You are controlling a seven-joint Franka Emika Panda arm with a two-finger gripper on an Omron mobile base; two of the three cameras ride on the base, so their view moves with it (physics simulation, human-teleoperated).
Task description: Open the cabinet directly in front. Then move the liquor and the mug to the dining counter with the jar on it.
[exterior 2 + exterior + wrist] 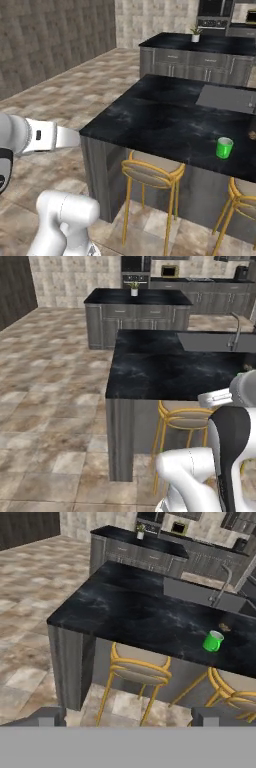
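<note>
The dining counter [125, 614] is a long black marble island with an inset grey sink [192, 592] and a tall faucet [222, 582]. The green mug [213, 641] stands upright on it near the front edge, right of the middle; the right base view shows the mug [224, 148] too. Just behind the mug sits the dark jar [224, 626] with brownish contents. My gripper [130, 718] is open, with nothing between its widely spread fingertips [50, 716]. It is held well short of the counter, facing it. The liquor bottle and the wall cabinet are out of view.
Yellow-framed stools [140, 669] are tucked under the counter's near side, one below the mug [237, 694]. A smaller island with a potted plant [134, 289] stands behind. Open tiled floor [50, 381] lies to the left of the counter.
</note>
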